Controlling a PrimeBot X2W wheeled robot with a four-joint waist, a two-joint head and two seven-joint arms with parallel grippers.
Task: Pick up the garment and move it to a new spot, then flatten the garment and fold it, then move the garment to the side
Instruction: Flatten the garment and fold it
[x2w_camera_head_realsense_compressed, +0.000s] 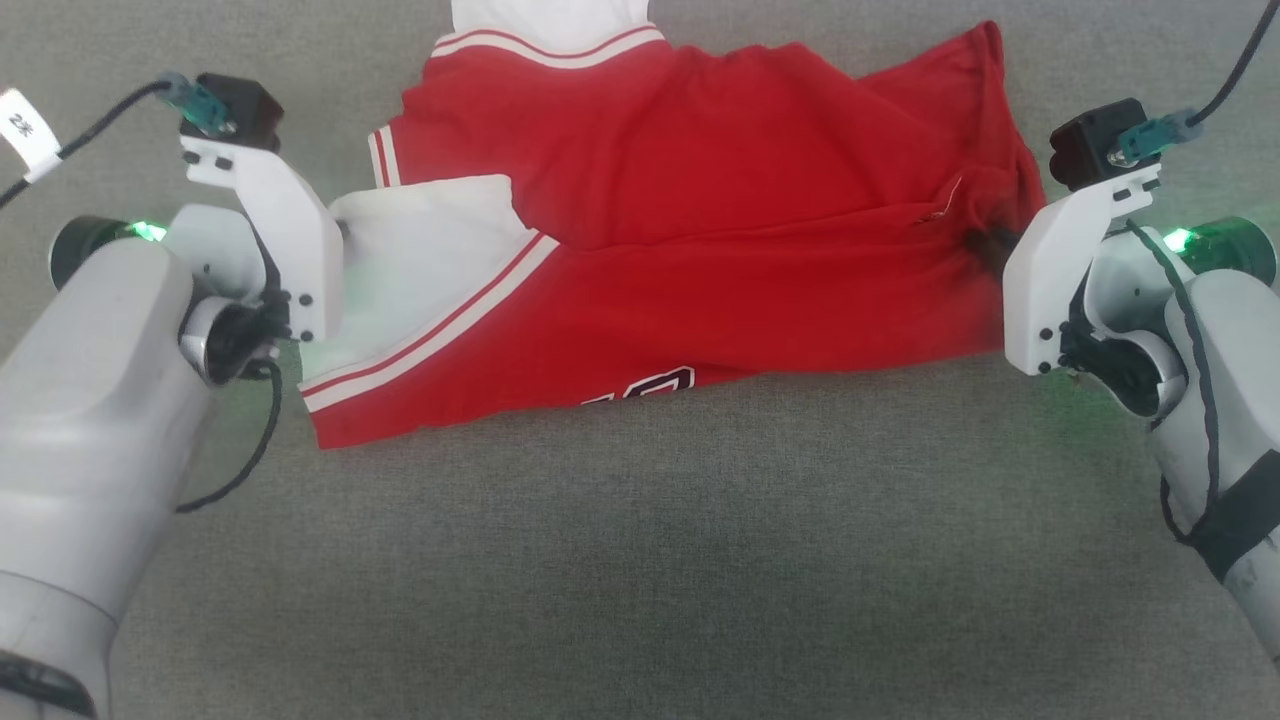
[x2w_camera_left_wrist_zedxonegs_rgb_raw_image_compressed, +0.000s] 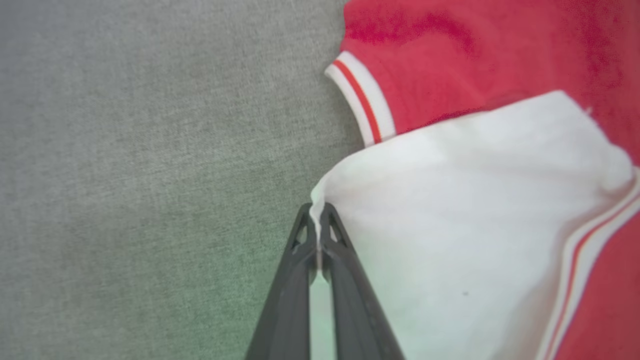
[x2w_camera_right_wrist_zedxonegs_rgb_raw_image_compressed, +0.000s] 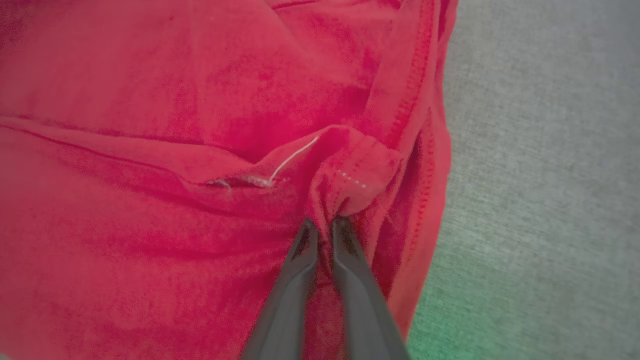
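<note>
The garment (x2w_camera_head_realsense_compressed: 700, 200), a red jersey with white panels and striped trim, lies folded over on the grey surface, and part of a black numeral (x2w_camera_head_realsense_compressed: 640, 385) peeks out at its near edge. At its left end my left gripper (x2w_camera_head_realsense_compressed: 335, 232) is shut on the edge of a white panel (x2w_camera_left_wrist_zedxonegs_rgb_raw_image_compressed: 450, 200), with the cloth pinched between the fingertips (x2w_camera_left_wrist_zedxonegs_rgb_raw_image_compressed: 316, 212). At its right end my right gripper (x2w_camera_head_realsense_compressed: 988, 245) has a bunched fold of red fabric (x2w_camera_right_wrist_zedxonegs_rgb_raw_image_compressed: 350, 185) between its nearly closed fingertips (x2w_camera_right_wrist_zedxonegs_rgb_raw_image_compressed: 325, 225).
White cloth with red-striped trim (x2w_camera_head_realsense_compressed: 545, 20) lies at the top edge against the garment's far side. The grey fabric surface (x2w_camera_head_realsense_compressed: 700, 560) stretches wide in front of the garment and on both sides. Black cables (x2w_camera_head_realsense_compressed: 90, 130) trail from both wrists.
</note>
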